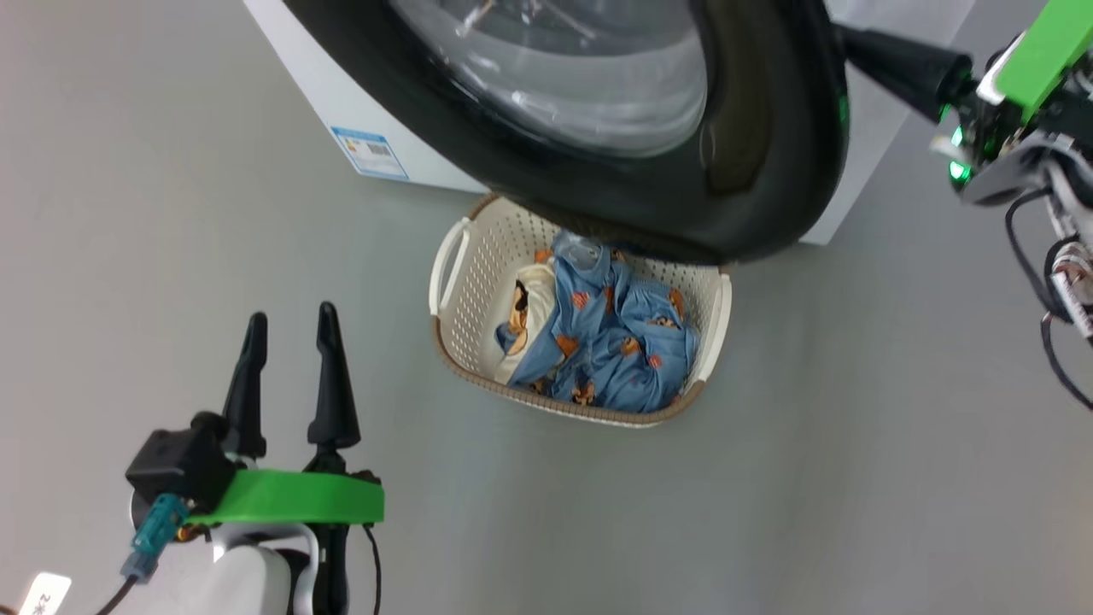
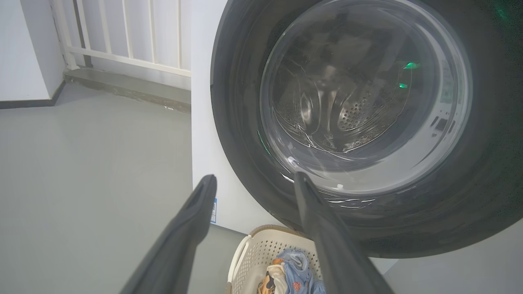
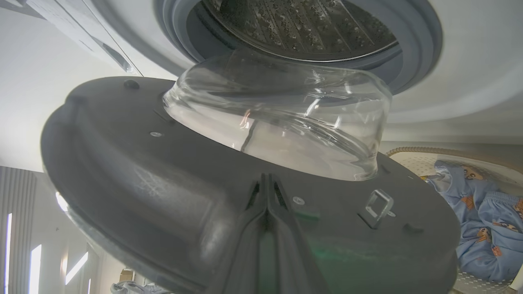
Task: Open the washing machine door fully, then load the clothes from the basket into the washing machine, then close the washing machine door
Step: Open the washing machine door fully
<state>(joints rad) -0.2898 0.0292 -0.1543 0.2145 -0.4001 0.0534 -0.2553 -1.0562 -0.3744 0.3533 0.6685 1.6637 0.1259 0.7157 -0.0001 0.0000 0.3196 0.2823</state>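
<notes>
Door (image 1: pixel 768 171) part-open, overhanging basket (image 1: pixel 478 290) on floor beside washing machine (image 1: pixel 341 94). R gripper (image 3: pixel 267 183) clenched, empty, tips at door's inner face. L gripper (image 1: pixel 291 312) spread wide, empty, well apart. Risk: pinched tips slip off smooth face, door swings shut. Count: 1 door, 1 basket, 1 clothes (image 1: pixel 615 342) heap: 1 cream pc, blue pcs uncountable.

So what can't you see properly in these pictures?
- Head view: the far end of the basket is hidden under the washing machine door.
- Head view: clothes lower in the pile are covered by the blue ones on top.
- Head view: the writing on the blue label is too small to read.
- Right wrist view: it is unclear whether the shut right hand touches the door.
</notes>
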